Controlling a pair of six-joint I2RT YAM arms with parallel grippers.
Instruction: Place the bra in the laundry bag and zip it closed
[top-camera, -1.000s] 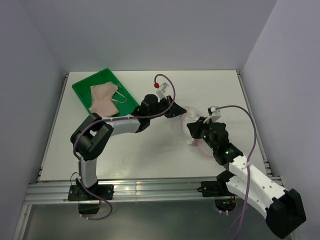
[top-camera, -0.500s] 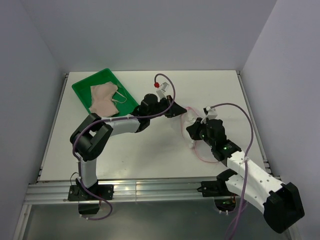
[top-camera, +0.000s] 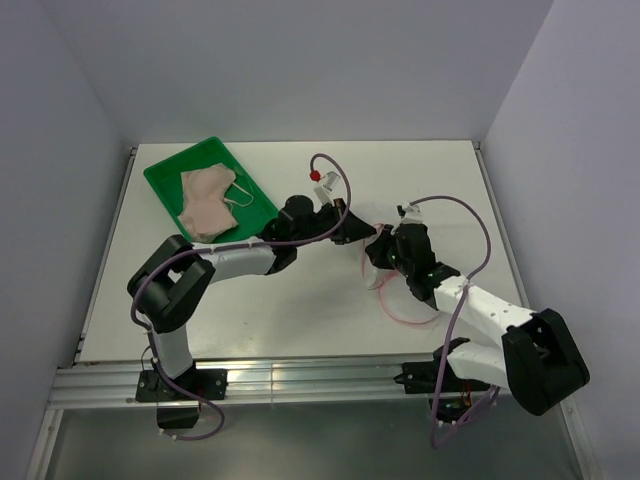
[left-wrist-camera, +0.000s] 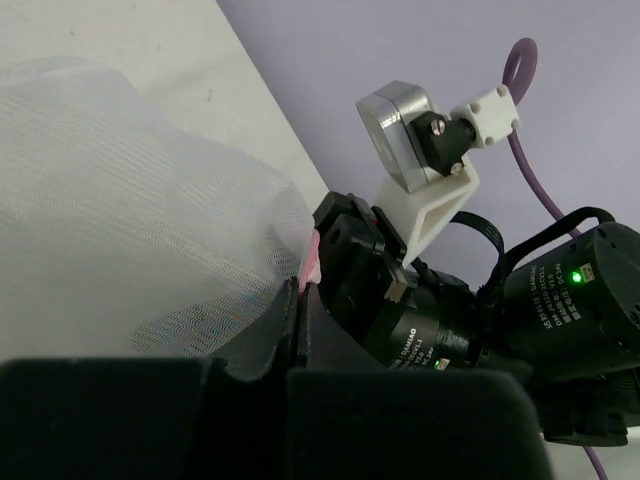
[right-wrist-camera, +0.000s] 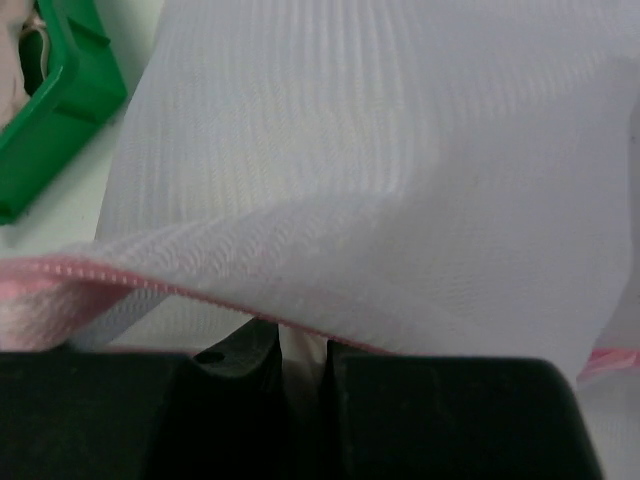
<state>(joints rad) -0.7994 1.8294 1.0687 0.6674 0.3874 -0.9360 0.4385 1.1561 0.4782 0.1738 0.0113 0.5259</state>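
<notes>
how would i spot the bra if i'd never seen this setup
Start at the white table and look to its far left corner, where a green tray sits. The bra is the limp peach-beige garment with thin straps lying in that tray, unlike the white mesh laundry bag with pink edging nearer the middle.

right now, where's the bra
In the top view the bra lies in the green tray at the far left of the table, well left of the laundry bag pinched by the left gripper and right gripper.
</notes>
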